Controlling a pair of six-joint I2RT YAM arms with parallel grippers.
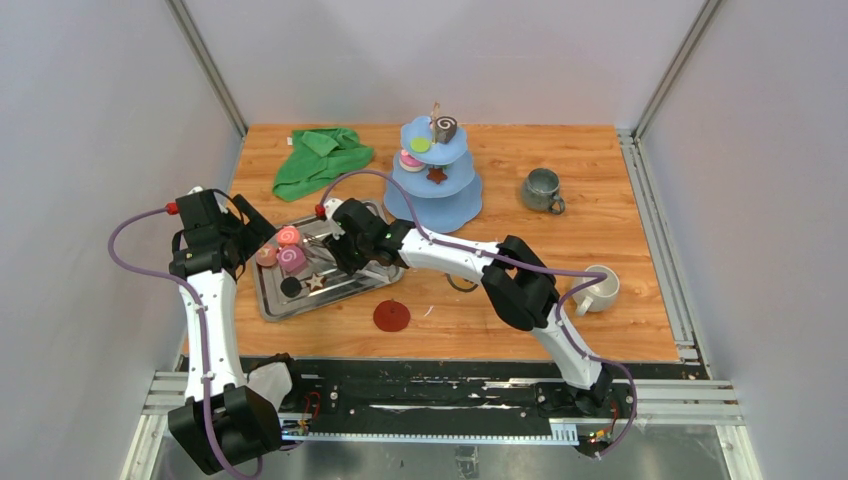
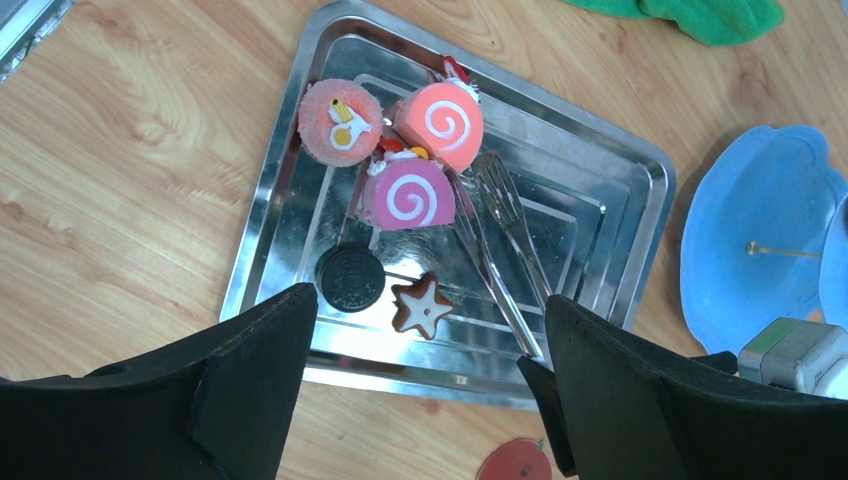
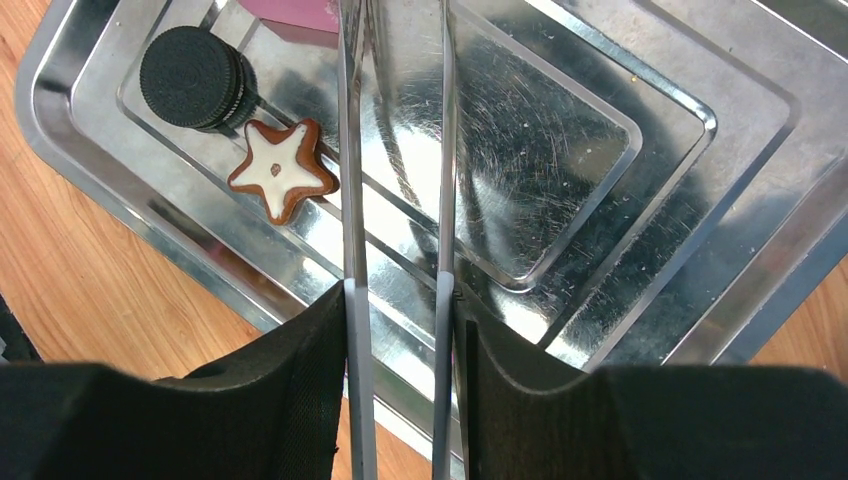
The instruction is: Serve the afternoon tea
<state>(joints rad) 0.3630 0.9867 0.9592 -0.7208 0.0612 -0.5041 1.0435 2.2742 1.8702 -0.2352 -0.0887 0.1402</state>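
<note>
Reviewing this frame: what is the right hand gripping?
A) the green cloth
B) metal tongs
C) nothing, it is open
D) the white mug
B: in the right wrist view the right hand is closed on the two thin metal arms of the tongs, which reach out over the tray.

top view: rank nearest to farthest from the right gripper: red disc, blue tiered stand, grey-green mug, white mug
1. red disc, just front-right of the right gripper holding steel tongs
2. blue tiered stand, farther back
3. grey-green mug, back right
4. white mug, far right
</note>
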